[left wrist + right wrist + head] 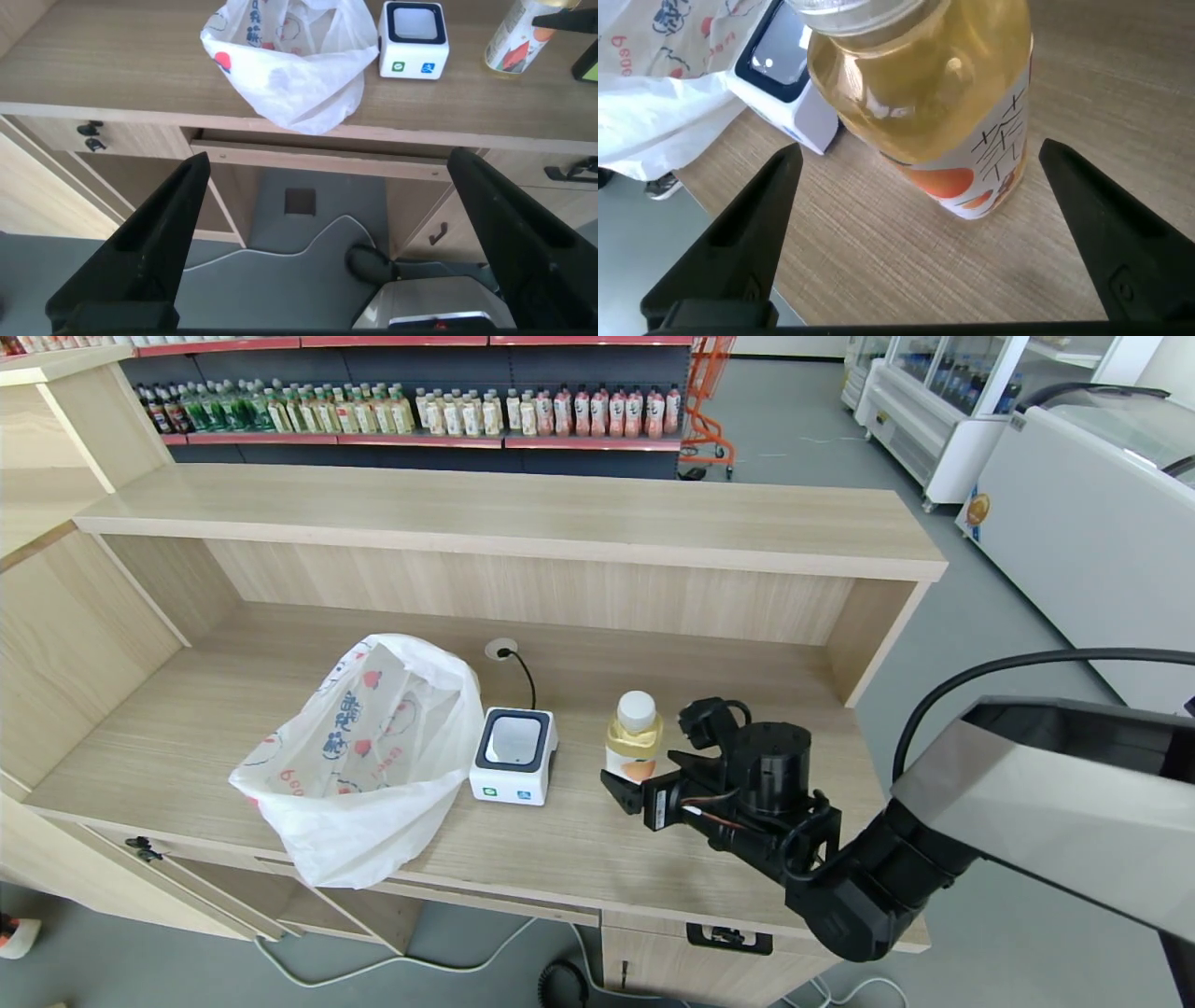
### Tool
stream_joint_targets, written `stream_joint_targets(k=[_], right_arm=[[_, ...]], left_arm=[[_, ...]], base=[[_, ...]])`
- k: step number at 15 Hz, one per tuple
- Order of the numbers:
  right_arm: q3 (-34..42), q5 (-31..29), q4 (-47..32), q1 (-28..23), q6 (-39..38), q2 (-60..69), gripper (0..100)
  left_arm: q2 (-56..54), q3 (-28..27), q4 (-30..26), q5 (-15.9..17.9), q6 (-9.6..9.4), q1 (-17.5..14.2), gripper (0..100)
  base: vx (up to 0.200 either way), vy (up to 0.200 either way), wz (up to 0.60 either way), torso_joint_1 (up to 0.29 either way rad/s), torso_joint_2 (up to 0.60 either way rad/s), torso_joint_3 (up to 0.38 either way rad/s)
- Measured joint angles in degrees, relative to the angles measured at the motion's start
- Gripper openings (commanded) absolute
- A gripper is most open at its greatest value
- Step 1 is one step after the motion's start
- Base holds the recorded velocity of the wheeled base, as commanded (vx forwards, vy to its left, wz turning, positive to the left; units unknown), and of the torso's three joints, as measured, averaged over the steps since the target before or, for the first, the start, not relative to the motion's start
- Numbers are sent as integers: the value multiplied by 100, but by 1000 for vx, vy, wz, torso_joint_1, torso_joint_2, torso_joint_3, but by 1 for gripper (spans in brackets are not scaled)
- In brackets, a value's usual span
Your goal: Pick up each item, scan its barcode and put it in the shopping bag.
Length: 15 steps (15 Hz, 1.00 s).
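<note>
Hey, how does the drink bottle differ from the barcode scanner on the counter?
The bottle is tall, round and clear, with yellowish drink and a white cap; the scanner is low, boxy and white, with a dark-framed window on top. The scanner trails a black cable; the bottle has none. The bottle stands between the fingers of the open right tool; the scanner sits beside the shopping bag. Both stand upright on the counter.

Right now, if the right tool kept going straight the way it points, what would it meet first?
The clear plastic bottle of yellow drink with a white cap: it stands between the open jaws of the right tool, so contact looks near.
</note>
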<state>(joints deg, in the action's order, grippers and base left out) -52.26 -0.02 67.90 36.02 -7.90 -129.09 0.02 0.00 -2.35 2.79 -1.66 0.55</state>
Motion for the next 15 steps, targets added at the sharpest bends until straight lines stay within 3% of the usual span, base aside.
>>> stream_joint_targets(k=[15], right_arm=[[-1876,124,-930,38,284,-805,100]], left_arm=[[0,0,-2,2,-1,-2,100]], base=[[0,0,0,0,0,0]])
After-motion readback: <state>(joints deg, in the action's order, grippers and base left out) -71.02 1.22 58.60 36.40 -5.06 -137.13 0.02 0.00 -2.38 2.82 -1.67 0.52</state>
